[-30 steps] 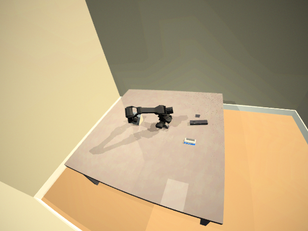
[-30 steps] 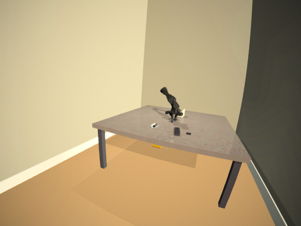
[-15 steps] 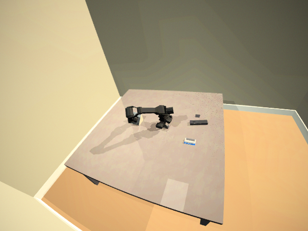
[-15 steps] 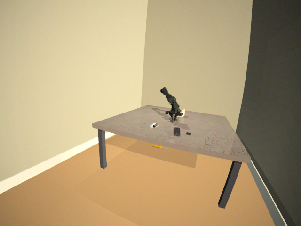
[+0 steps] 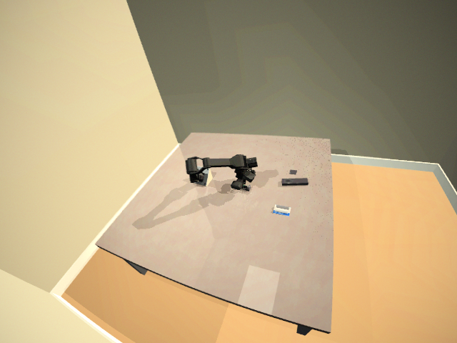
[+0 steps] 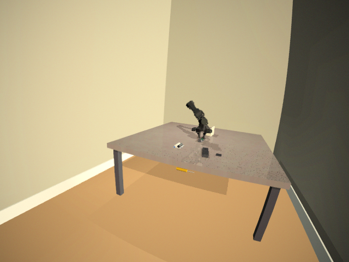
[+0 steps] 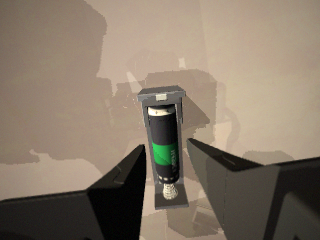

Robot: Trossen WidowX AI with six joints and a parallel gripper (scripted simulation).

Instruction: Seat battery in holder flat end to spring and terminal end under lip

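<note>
The battery (image 7: 164,132), dark with a green band, lies lengthwise in the grey holder (image 7: 146,96). Its pale-ringed terminal end is at the lip; the nub is not visible. Its other end meets the pale coil spring (image 7: 170,192) at the near end of the holder. It looks nearly straight in the wrist view; whether it is fully flat I cannot tell. My gripper (image 7: 166,146) (image 6: 200,137) is partly open, with one finger on each side of the battery and holder and a visible gap on both sides. In the top view the arm mostly hides the holder.
A white and blue object (image 5: 281,209) (image 6: 178,145), a long black box (image 5: 295,181) (image 6: 205,152) and a small dark square (image 5: 293,171) (image 6: 218,154) lie on the table. A pale wedge (image 5: 209,176) (image 6: 212,131) stands by the arm. A yellow-handled tool (image 6: 181,170) is below the table edge.
</note>
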